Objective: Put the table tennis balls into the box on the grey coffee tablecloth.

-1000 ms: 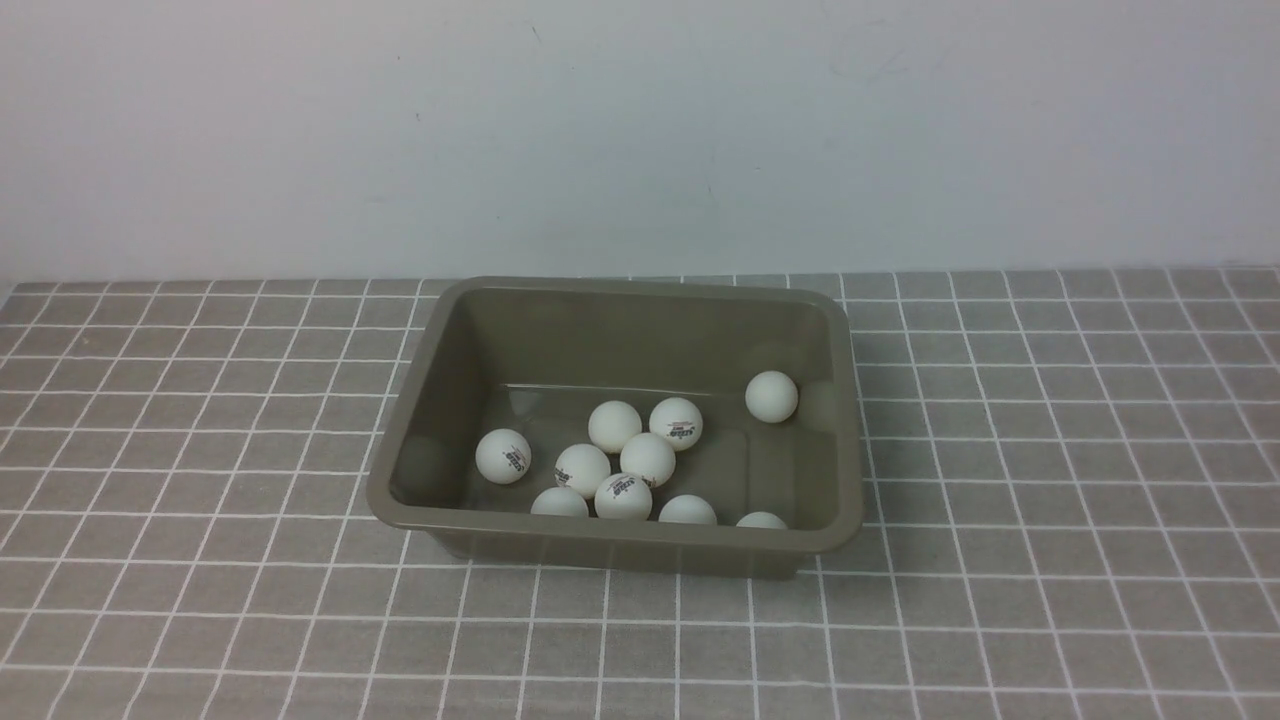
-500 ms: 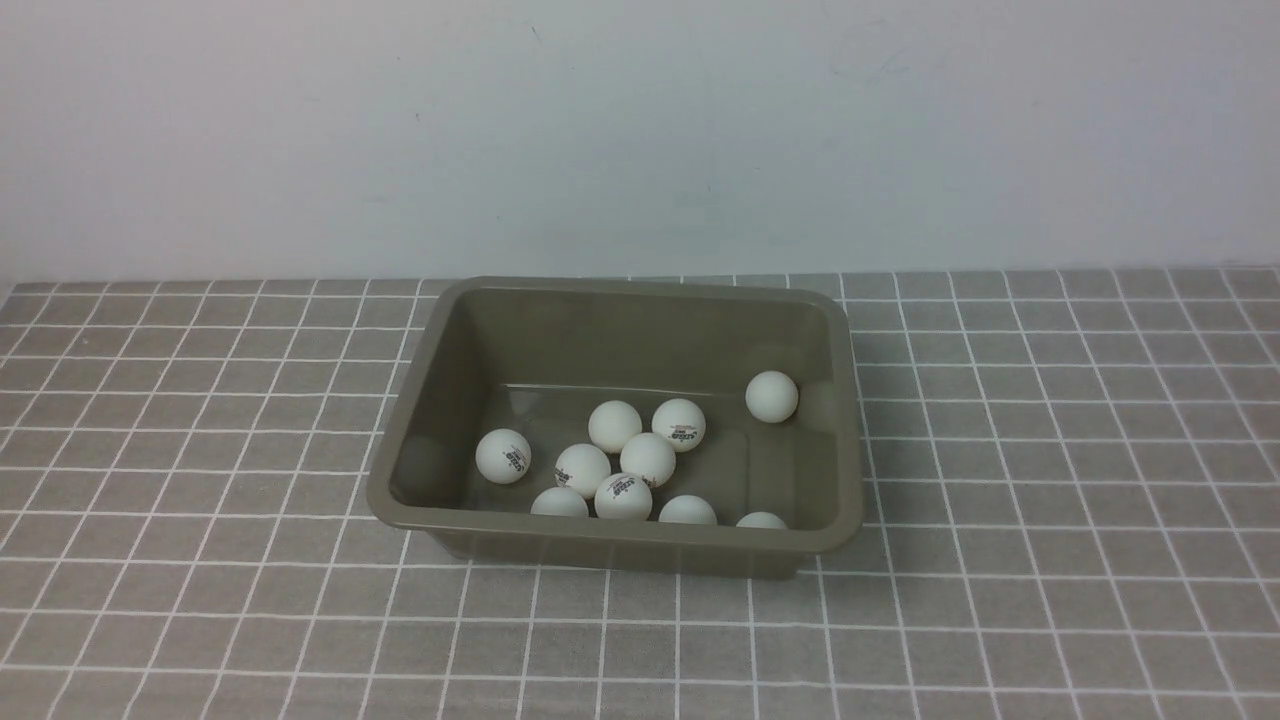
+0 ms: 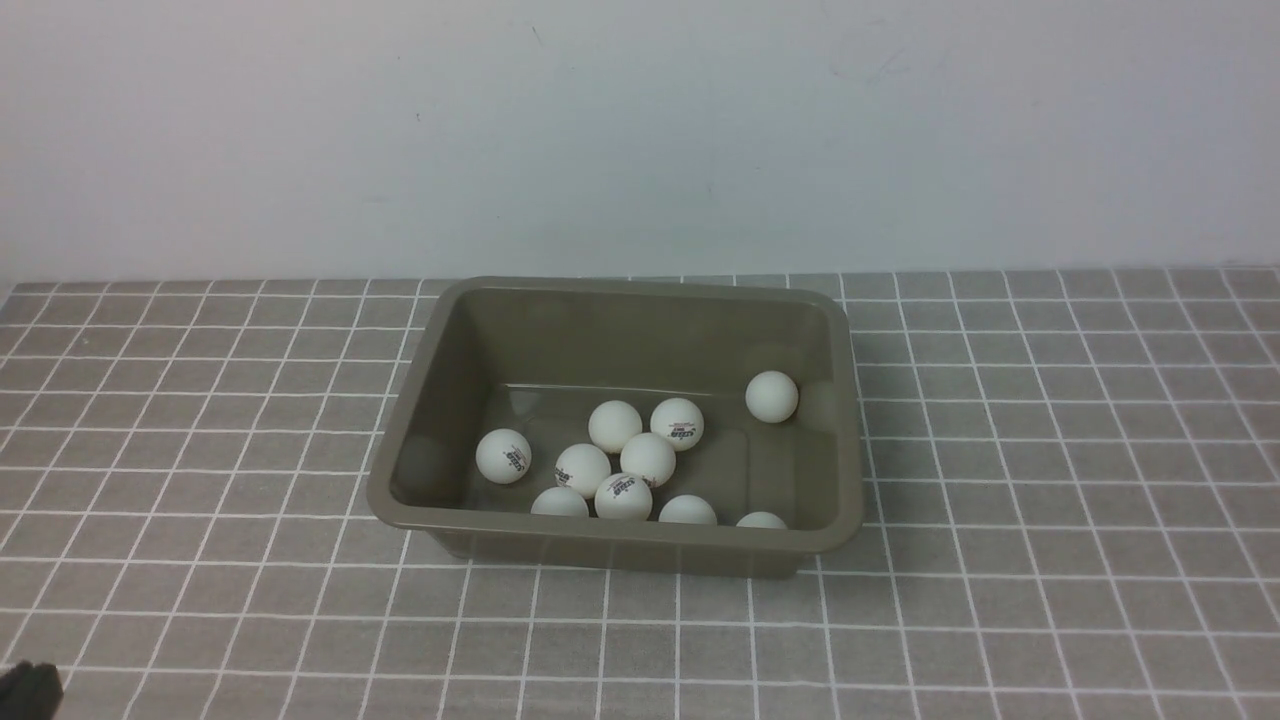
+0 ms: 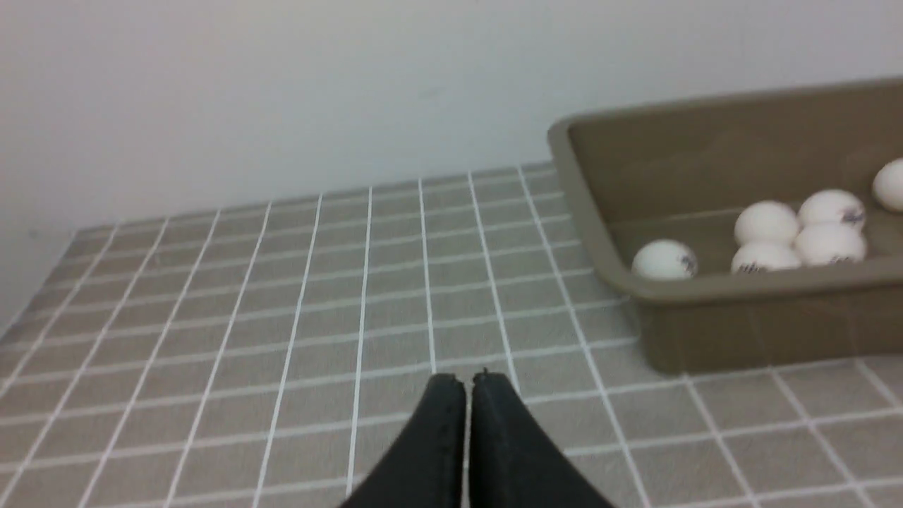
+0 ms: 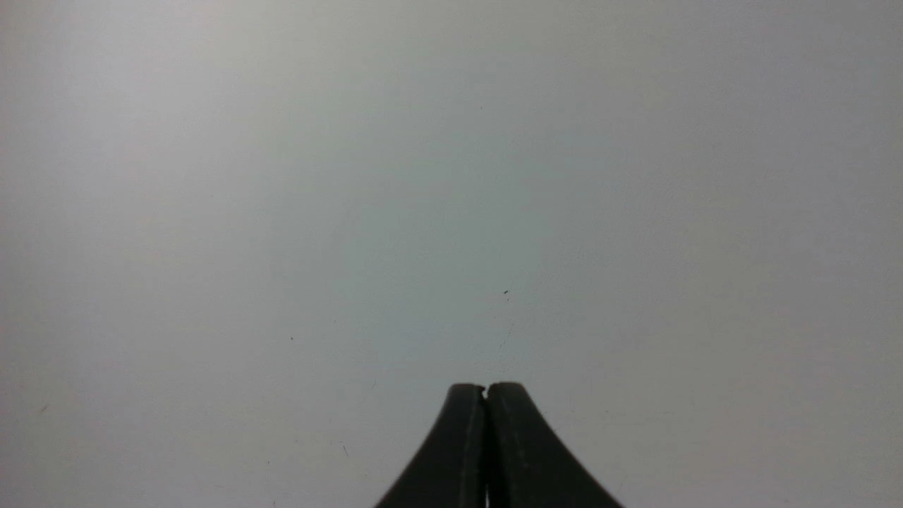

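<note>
Front view: at the near left corner of the worktop a dark bit of the left gripper [image 3: 28, 690] shows; in its wrist view its black tapered jaws are clenched on nothing above bare cloth. The grey coffee tablecloth [image 3: 1050, 560], a soft weave with thin white grid lines, lies open on every side of the box [image 3: 610, 535]. That glossy olive-brown tub with rounded corners sits mid-worktop toward the far edge, its long axis running left to right. The table tennis balls [image 3: 647, 458], matte white, all rest inside, most near its front wall. The right gripper [image 5: 485, 395], jaws clenched and empty, faces a plain pale wall [image 5: 451, 176].
</note>
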Available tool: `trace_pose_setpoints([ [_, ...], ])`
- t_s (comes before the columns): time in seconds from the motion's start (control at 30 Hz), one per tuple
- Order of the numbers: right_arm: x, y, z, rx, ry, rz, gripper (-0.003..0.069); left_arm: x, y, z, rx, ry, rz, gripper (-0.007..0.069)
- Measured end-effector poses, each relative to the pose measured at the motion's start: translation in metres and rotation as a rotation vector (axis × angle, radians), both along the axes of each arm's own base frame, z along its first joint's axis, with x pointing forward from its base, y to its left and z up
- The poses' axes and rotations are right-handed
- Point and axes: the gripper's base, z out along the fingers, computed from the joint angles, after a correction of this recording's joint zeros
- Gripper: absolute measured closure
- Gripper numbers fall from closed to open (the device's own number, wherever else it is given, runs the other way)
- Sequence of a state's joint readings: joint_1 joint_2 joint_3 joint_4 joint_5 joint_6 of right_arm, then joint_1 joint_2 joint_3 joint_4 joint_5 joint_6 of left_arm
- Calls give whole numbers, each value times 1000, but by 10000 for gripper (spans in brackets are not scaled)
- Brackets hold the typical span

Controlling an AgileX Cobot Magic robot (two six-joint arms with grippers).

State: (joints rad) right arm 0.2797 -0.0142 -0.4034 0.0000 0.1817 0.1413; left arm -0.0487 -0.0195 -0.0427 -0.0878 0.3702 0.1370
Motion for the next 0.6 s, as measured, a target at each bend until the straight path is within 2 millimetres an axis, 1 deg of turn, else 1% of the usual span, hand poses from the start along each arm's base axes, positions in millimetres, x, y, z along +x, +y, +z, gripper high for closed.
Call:
trace_pose_setpoints([
  [0.03,0,0,0,0,0,0,672,1,0,-6,-1,13,6,629],
  [0.07,0,0,0,0,0,0,672,2,1,-16,-3,45,16,629],
  [0.13,0,0,0,0,0,0,672,2,2,-23,-5,67,22,629],
  [0.6,0,0,0,0,0,0,672,2,2,-24,-8,76,25,629],
])
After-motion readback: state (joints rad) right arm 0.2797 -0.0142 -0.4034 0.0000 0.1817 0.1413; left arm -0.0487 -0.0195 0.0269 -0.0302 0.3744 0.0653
